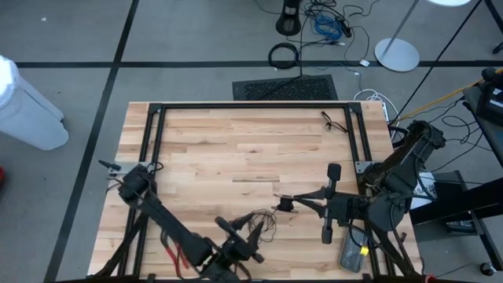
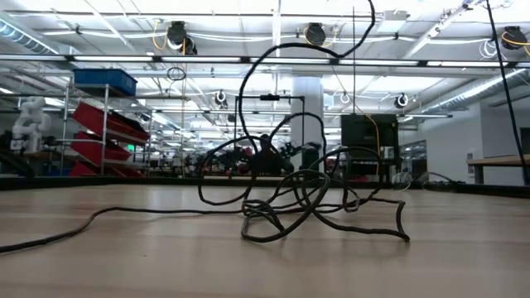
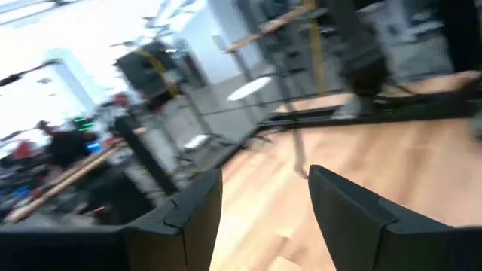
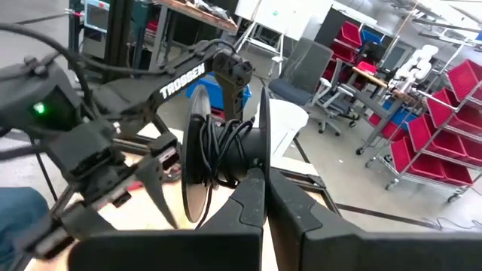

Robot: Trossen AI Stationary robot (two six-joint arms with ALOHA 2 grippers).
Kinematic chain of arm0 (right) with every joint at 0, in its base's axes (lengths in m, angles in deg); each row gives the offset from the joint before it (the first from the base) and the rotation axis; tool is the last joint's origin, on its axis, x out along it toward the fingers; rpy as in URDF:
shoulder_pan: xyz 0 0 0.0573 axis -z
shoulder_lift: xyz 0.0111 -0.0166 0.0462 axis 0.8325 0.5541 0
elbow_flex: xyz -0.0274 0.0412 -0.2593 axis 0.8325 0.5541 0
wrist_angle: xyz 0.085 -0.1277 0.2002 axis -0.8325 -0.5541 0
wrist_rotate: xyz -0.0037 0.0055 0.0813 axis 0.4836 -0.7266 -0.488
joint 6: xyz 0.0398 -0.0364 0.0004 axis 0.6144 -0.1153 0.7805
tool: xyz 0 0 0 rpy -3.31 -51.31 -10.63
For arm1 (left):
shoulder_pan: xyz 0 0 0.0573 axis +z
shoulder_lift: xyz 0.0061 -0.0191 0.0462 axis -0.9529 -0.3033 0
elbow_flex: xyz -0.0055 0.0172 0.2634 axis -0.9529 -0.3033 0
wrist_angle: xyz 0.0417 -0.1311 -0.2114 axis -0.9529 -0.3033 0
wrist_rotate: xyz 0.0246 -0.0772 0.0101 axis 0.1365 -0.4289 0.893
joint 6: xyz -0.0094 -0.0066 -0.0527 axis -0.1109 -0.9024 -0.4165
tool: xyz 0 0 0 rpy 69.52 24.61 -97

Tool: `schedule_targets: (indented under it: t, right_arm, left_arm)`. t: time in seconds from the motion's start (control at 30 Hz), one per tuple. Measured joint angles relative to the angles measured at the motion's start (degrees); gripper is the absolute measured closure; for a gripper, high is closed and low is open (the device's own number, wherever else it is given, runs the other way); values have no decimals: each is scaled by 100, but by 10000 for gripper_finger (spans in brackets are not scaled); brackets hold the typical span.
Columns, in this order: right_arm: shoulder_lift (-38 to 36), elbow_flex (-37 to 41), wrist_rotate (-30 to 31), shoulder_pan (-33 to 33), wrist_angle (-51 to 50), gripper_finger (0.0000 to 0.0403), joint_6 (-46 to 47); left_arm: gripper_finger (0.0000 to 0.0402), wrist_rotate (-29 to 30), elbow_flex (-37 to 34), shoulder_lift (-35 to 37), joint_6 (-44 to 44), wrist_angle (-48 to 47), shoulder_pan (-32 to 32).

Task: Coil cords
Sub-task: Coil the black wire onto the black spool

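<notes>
The thin black cord (image 1: 259, 224) lies as a loose tangle near the table's front middle. In the low view (image 2: 306, 207) its loops rise out of the picture's top. Its round puck (image 4: 226, 150) has cord wound between two discs. My right gripper (image 1: 289, 206) is shut on the puck and reaches in from the table's right. My left gripper (image 3: 263, 203) is open above the tangle's near side (image 1: 250, 240). A thin strand (image 3: 297, 154) shows between its fingers; I cannot tell whether it touches them. My right gripper pinches the puck between its two fingers by the near edge of one disc (image 4: 264, 162). The fingers come about level from the table's right. The puck is lifted clear of the table, its discs on edge. The cord hangs slack from it to the tangle.
A second small black wire (image 1: 336, 122) lies at the table's far right, inside the black frame (image 1: 251, 106). A grey and yellow tool (image 1: 354, 253) lies at the front right. Red handles (image 1: 174, 255) show under the left arm. Bare wood (image 1: 236, 149) spans the middle and far side.
</notes>
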Motion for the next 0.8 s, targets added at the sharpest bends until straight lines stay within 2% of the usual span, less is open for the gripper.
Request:
schedule_targets:
  t: [0.17, 0.27, 0.5, 0.8]
  right_arm:
    - [11, 0, 2, 6, -77, 403, 19]
    - [13, 0, 2, 6, -111, 403, 26]
    - [13, 0, 2, 6, -131, 403, 33]
    - [13, 0, 2, 6, -129, 403, 37]
  left_arm:
    - [195, 92, 1, -376, 52, 150, 224]
    - [195, -131, 0, -499, 57, 446, 312]
    - [195, -543, 0, -516, -596, 819, 438]
    - [199, -670, 0, -516, -703, 1139, 455]
